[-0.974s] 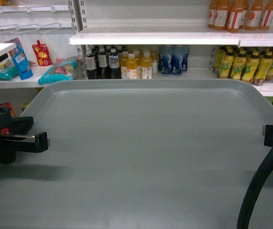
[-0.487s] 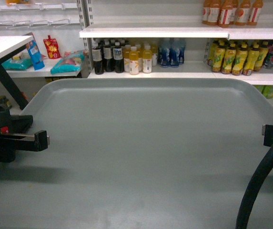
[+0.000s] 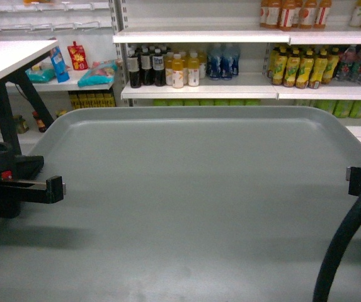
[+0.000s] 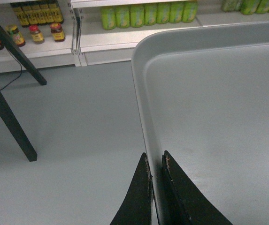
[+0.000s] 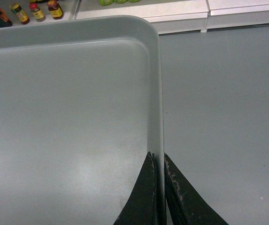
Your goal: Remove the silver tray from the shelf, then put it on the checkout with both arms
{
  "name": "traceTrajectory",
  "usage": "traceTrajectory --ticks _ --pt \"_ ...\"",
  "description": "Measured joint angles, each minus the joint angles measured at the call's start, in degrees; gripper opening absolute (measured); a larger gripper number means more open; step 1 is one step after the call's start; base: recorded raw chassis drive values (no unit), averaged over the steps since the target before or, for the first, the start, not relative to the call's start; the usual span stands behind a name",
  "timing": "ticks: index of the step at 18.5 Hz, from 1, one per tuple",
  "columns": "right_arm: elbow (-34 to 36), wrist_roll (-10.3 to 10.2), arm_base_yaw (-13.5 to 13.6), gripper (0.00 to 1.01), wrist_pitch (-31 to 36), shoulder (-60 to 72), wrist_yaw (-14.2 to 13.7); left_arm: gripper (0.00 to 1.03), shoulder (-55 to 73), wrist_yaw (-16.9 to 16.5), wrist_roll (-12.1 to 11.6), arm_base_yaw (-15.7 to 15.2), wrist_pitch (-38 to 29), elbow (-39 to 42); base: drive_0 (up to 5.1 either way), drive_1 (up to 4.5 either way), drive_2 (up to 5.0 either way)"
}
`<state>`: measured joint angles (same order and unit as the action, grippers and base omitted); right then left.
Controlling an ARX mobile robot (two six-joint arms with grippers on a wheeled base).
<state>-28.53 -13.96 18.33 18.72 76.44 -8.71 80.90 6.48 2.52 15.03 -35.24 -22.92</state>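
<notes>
Tray (image 3: 193, 207) held in the air over the grey floor (image 4: 68, 140), fills the near view. Left gripper (image 4: 156, 161) fingers pinching its left rim; right gripper (image 5: 158, 161) fingers pinching its right rim. White surface (image 3: 10, 53) with dark slanted legs far left, apart from tray. Shelves (image 3: 199, 91) with bottles (image 3: 167, 66) at the far side, behind the tray's far edge.

Plain grey-silver tray (image 3: 199, 201), unmarked.
I see black grippers, left (image 3: 54, 187) with a red mark, and a white checkout (image 3: 10, 53) far left.
</notes>
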Motion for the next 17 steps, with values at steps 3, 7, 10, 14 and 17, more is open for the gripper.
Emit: traceTrajectory --ticks 3,7,10,14,17 --pt "0.00 0.00 0.02 0.02 0.20 -0.04 -0.04 0.04 -0.07 0.02 -0.02 0.02 -0.26 -0.02 0.1 -4.19 4.5" --pt "0.04 0.00 0.00 0.02 -0.33 -0.04 -0.11 0.04 -0.07 -0.02 0.00 0.07 0.00 0.00 0.1 -2.10 2.2" --pt "0.02 0.00 0.02 0.02 0.07 -0.39 -0.07 0.04 -0.37 0.07 -0.02 0.09 -0.17 0.07 0.0 0.00 0.0" --pt "0.02 0.00 0.02 0.02 0.17 -0.35 -0.07 0.04 -0.37 0.04 -0.02 0.09 -0.28 0.07 0.0 0.00 0.0" --pt "0.02 0.00 0.02 0.02 0.17 -0.35 -0.07 0.04 -0.37 0.04 -0.02 0.09 -0.28 0.07 0.0 0.00 0.0"
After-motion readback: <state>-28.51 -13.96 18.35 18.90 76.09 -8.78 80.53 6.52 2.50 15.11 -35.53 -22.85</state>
